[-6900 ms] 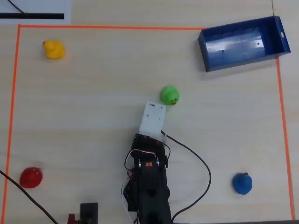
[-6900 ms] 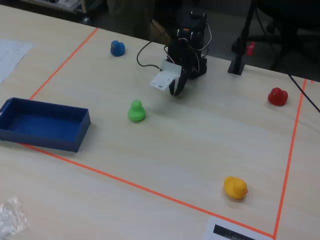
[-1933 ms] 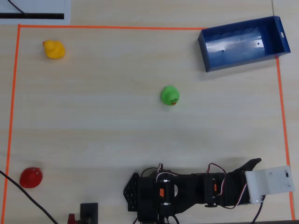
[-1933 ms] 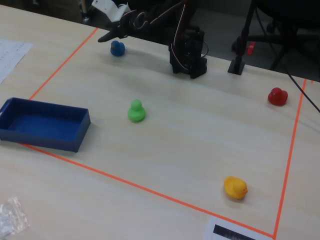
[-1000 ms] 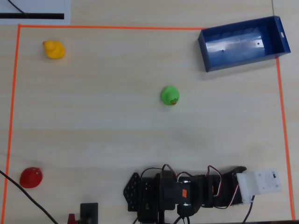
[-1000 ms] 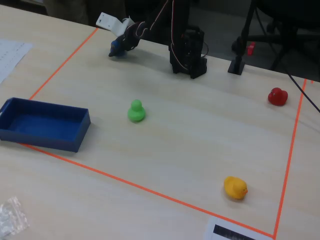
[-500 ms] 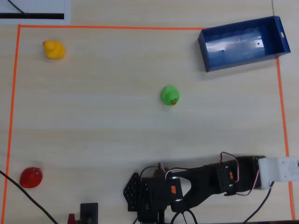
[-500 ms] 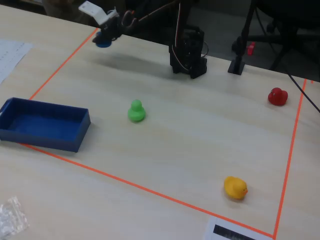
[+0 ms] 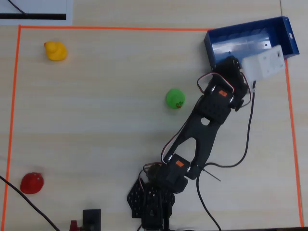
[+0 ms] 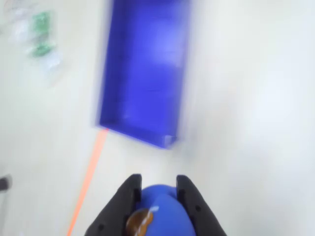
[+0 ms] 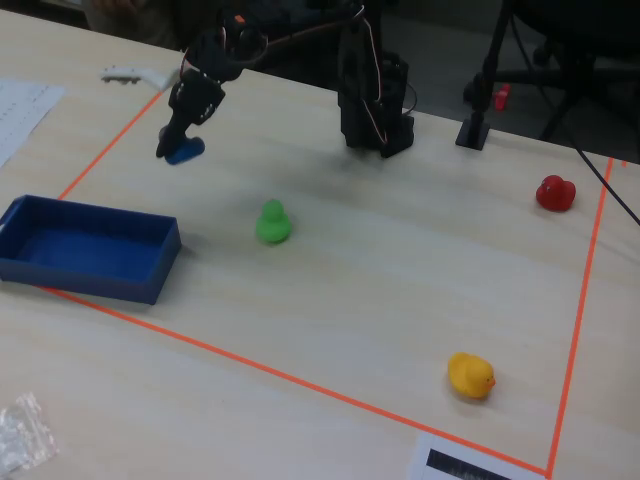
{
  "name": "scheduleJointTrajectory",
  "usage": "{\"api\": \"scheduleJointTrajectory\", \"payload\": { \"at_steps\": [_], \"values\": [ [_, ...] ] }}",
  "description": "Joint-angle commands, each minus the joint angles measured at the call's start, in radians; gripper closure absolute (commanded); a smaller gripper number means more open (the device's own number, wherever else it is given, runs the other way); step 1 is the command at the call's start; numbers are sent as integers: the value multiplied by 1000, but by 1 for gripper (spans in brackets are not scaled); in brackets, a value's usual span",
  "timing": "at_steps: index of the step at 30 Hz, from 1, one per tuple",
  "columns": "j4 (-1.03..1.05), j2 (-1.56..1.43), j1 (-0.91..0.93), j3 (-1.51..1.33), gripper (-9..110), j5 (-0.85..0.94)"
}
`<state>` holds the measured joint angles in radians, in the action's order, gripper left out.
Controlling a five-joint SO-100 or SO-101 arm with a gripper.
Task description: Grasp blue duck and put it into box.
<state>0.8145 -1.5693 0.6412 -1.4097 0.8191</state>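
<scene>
The jaws [image 10: 157,183] are clamped on the small rounded solid-blue toy duck [image 10: 160,211], lifted clear of the pale wooden tabletop [image 11: 380,290]. The rectangular dark-blue open-topped box [image 10: 142,73] lies ahead of the jaws and lower, its long axis running straight away from them.

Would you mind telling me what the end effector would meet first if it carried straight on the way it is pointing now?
Probably the box. In the wrist view the end effector, shut on the blue duck, points at the box's near wall, with only bare table between. Depth is unclear, so it might pass above the wall.
</scene>
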Motion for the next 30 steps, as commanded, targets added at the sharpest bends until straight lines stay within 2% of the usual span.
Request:
{"api": "scheduleJointTrajectory", "payload": {
  "at_steps": [1,6,11,17,22,24,28,30],
  "values": [
    [-112,161,-28,219,101,3],
    [-284,410,-25,382,101,83],
    [-592,598,-9,419,101,252],
    [-729,838,15,650,101,417],
    [-790,934,41,736,101,528],
    [-828,973,49,742,97,598],
    [-848,996,64,746,78,632],
    [-848,989,72,744,73,637]
  ]
}}
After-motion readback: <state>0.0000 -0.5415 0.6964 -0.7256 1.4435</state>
